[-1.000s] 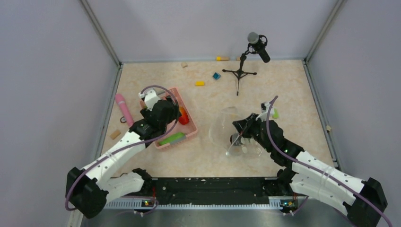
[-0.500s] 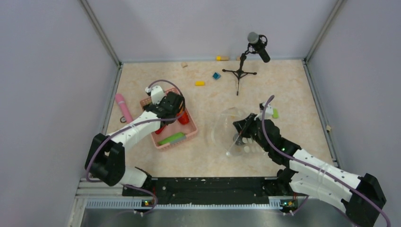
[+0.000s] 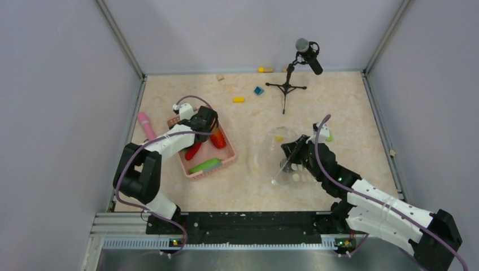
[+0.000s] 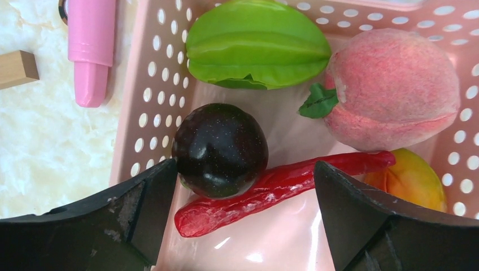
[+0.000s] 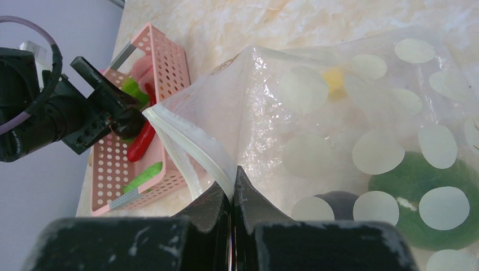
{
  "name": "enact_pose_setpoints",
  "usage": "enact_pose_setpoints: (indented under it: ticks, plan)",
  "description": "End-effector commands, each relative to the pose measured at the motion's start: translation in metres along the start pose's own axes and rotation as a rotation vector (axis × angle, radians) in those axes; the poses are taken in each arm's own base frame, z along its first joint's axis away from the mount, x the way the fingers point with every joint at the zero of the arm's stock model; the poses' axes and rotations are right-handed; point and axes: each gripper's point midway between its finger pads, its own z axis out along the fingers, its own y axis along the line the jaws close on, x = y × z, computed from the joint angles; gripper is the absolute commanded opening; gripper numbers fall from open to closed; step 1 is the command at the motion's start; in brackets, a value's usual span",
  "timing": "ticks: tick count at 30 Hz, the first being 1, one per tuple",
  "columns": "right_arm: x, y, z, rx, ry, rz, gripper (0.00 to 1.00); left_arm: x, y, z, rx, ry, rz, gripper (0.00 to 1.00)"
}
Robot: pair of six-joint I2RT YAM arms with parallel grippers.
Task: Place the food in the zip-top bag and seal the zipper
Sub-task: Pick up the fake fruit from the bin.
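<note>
Pink basket (image 4: pixel 147 107) held dark round fruit (image 4: pixel 220 149) and red chili (image 4: pixel 271 189); left gripper (image 4: pixel 245 172) hung above, jaws wide, flanking that fruit, gripping nothing. Right gripper (image 5: pixel 231 189) was clamped on zipper (image 5: pixel 186 135) of zip-top bag (image 5: pixel 316 113), which lay right of basket

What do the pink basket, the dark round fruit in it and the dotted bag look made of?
Pink basket: rigid moulded plastic by the look, smooth and glossy; even rows of round holes in its wall.
Dark round fruit: probably hard plastic, glossy; sharp highlights on the skin.
Dotted bag: thin clear plastic film; it crinkles and shows things through it.
</note>
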Motion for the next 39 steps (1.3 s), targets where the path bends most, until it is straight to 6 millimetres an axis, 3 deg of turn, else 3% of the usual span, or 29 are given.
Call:
enact_pose_setpoints:
  ticks: [1, 14, 27, 39]
  plan:
    - [-0.009, 0.000, -0.001, 0.004, -0.039, -0.011, 0.00, -0.007, -0.015, 0.005, 0.037, 0.015, -0.018, 0.94]
    - [-0.010, -0.003, 0.000, 0.020, -0.045, -0.010, 0.00, 0.014, -0.015, 0.013, 0.056, 0.073, -0.021, 0.90]
    - [-0.008, -0.006, 0.000, 0.029, -0.043, -0.009, 0.00, 0.006, -0.001, 0.025, 0.013, 0.054, -0.034, 0.79]
    - [-0.008, -0.006, -0.001, 0.029, -0.039, -0.001, 0.00, 0.005, -0.014, 0.009, 0.147, 0.083, -0.048, 0.39]
